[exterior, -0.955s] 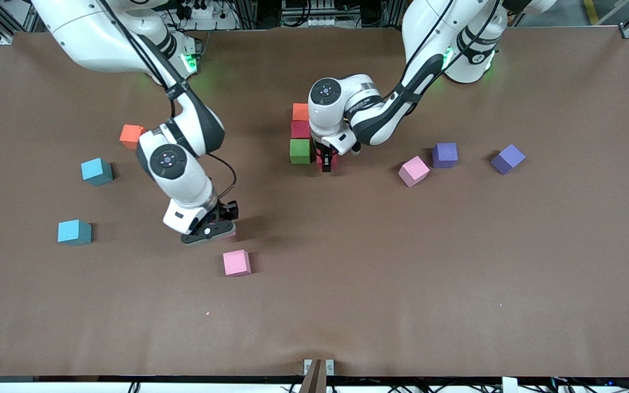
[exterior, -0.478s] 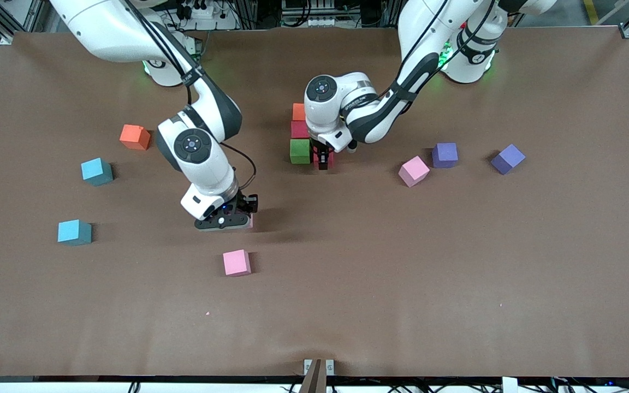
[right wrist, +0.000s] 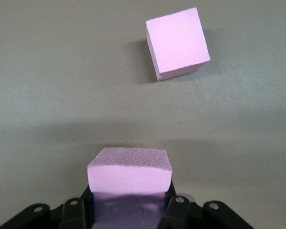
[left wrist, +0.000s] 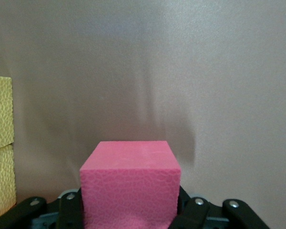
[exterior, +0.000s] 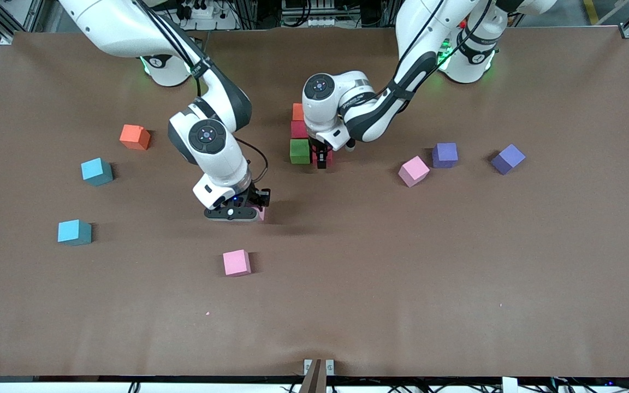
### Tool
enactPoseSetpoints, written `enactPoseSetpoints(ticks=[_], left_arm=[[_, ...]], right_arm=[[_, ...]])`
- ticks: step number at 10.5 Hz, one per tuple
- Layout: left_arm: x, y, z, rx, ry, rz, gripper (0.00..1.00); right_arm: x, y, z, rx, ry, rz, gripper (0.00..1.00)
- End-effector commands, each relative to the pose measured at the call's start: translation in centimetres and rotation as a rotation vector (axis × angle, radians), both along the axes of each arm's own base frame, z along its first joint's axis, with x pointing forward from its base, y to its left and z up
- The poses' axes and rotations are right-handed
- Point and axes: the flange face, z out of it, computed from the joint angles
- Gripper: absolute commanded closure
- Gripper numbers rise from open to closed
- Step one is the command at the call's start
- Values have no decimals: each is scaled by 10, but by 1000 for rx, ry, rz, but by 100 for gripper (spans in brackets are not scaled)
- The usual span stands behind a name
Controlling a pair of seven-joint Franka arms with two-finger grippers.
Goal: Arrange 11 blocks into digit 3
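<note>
Nearest the front camera, a loose pink block (exterior: pixel 236 262) is lying alone on the brown table (exterior: pixel 380 284); the right wrist view shows it too (right wrist: pixel 177 43), apart from the gripper.

Above the bare table just farther from the camera than that block, the right gripper (exterior: pixel 236 213) is hanging clenched on another pink block (right wrist: pixel 129 174), whose edge is peeking out beside the fingers in the front view (exterior: pixel 260 213).

Toward the right arm's end of the table, two light-blue cubes are sitting well apart, one nearer the camera (exterior: pixel 74 232) and one farther (exterior: pixel 96 171), with an orange block (exterior: pixel 135 137) farther still.

Toward the left arm's end, a third pink block (exterior: pixel 414 171) is lying near a purple block (exterior: pixel 445 155), and a second purple block (exterior: pixel 508 159) is sitting apart from them.

Near mid-table, the left gripper (exterior: pixel 322 161) is gripping a red block (left wrist: pixel 129 183) low over the table, just beside a green block (exterior: pixel 300 151). Farther from the camera, touching in one column, a dark red block (exterior: pixel 298 129) and an orange one (exterior: pixel 298 112) are lining up with the green. The left wrist view is also showing two yellow blocks (left wrist: pixel 1 148), one against the other.
</note>
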Motion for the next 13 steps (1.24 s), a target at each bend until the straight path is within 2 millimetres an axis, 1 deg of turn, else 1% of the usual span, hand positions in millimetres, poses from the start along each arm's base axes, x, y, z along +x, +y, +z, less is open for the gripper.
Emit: enactPoseSetpoints(ticks=[1,4,5,6,8,9,11,12,13], left_arm=[[-23,-12,-28,31,0,171,60],[-21,-17,-26,21,-4,171,60],[-24,-19,-27,22,-2,165,60],[-26,-20,-28,23,-2,161,58],[-26,-20,-28,24,-3,160,52],[-26,-20,-28,24,-3,159,45],[-26,-19,-28,26,-3,159,0],[-20,-17,-26,22,-4,167,0],[-21,-18,-24,20,-8,165,0]], right_arm=[[-10,8,4,6,3,-54,80],[-18,20,3,12,9,-131,80],[-19,21,3,12,9,-137,80],[-20,22,2,11,12,-136,80],[-20,22,-1,10,17,-136,80],[-20,22,-2,9,18,-136,80],[-21,20,-1,-1,25,-139,80],[-23,17,-1,-33,49,-149,80],[-24,17,-2,-35,53,-147,80]])
